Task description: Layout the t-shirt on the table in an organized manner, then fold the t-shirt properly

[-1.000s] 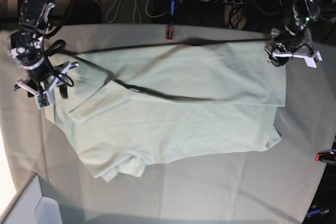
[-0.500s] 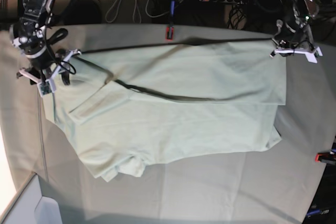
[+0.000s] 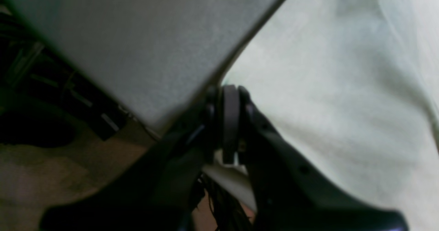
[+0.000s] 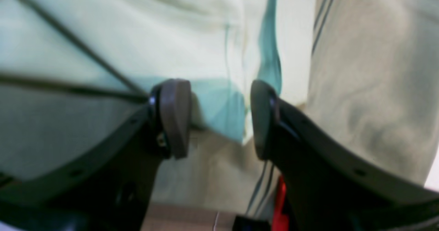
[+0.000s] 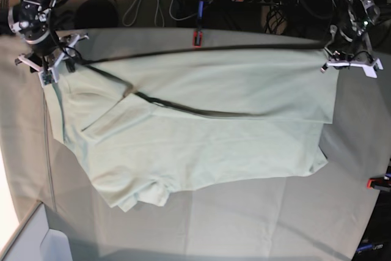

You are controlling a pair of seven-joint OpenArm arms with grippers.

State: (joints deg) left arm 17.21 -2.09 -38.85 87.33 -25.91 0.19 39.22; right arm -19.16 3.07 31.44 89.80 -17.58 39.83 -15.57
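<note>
Grey-green cloth over the table (image 5: 256,212), cables and a power strip behind. Layout step: the t-shirt (image 5: 201,126) lies mid-table, top edge held by the left arm.

Base view left: right gripper (image 4: 219,117) at the sleeve-side corner, pads spread; wrist view shows mint cloth between them, but I can't tell if it's pinched.

Far right: left gripper (image 3: 230,121) pressed together on the shirt's edge.

Next, I'd guess: close right, pull apart evenly and lay flat. Shirt is pale mint, creased, one long dark fold line, lower-left sleeve bunched.
</note>
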